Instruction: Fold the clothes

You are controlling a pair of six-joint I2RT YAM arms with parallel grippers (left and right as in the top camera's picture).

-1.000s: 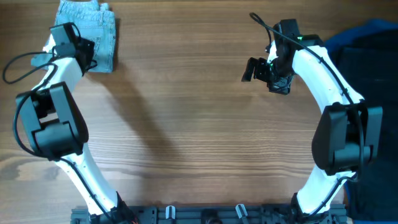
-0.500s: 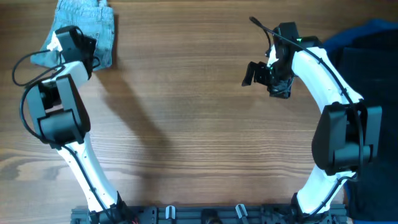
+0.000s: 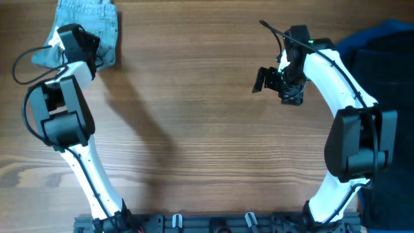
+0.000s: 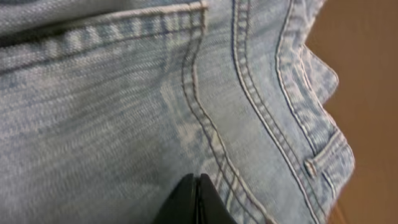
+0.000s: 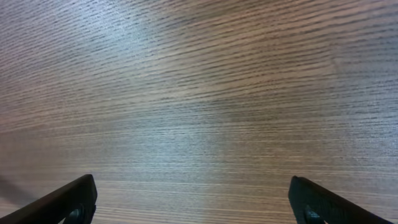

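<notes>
denim shorts (image 3: 97, 19), pale and faded, bunched at the far left corner of the wooden table (image 3: 194, 129), upper part cut off by the far edge of the overhead view. seen close from the left wrist: double rows of stitching curving across the cloth, a pocket edge along the top, a belt loop toward the right, bare wood beyond it. left gripper (image 4: 196, 193) right down on the denim, dark jaws pressed together with only a thin line between them; cannot tell whether any fold is pinched there. right gripper (image 5: 199, 202) well apart from the shorts, over bare wood toward the far right part of the table, jaws spread wide and holding nothing, one fingertip (image 5: 78, 199) at each lower corner of the right wrist view. black fabric (image 3: 388, 65) heaped at the right edge, bright-blue fabric (image 3: 388, 29) showing along its far side.
</notes>
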